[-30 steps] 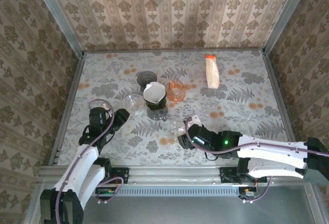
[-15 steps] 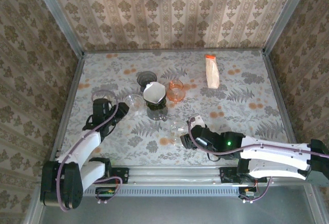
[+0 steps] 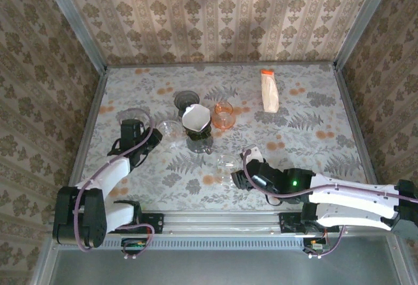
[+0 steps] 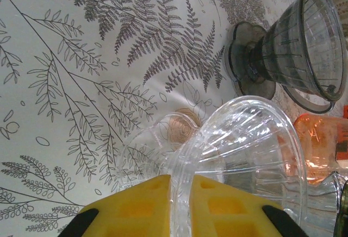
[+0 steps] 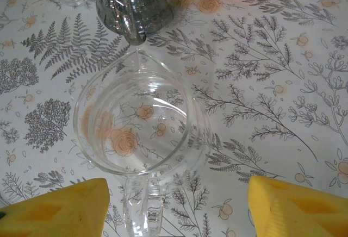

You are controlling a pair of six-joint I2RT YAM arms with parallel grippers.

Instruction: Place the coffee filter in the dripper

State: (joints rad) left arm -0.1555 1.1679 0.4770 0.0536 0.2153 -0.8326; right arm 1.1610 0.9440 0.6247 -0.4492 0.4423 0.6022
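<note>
The white coffee filter (image 3: 196, 116) sits opened up in a dark glass vessel (image 3: 198, 142) at mid table. Just left of it stands a clear plastic dripper (image 3: 170, 128). My left gripper (image 3: 157, 136) is shut on that dripper's (image 4: 244, 150) rim, with the thin ribbed wall pinched between the yellow fingers (image 4: 141, 201). My right gripper (image 3: 238, 166) stands open near the front. Its fingers (image 5: 60, 204) flank the handle of a clear glass server (image 5: 141, 128) without touching it.
A smoky grey dripper (image 3: 186, 99) stands behind the filter and shows as (image 4: 293, 47) in the left wrist view. An orange dripper (image 3: 223, 114) stands right of the filter. A paper bag (image 3: 269, 90) lies at the back right. Metal rails edge the table.
My left arm has reached forward to the clear dripper and its fingers have closed on the rim. The right arm has shifted only slightly, still open by the glass server.
</note>
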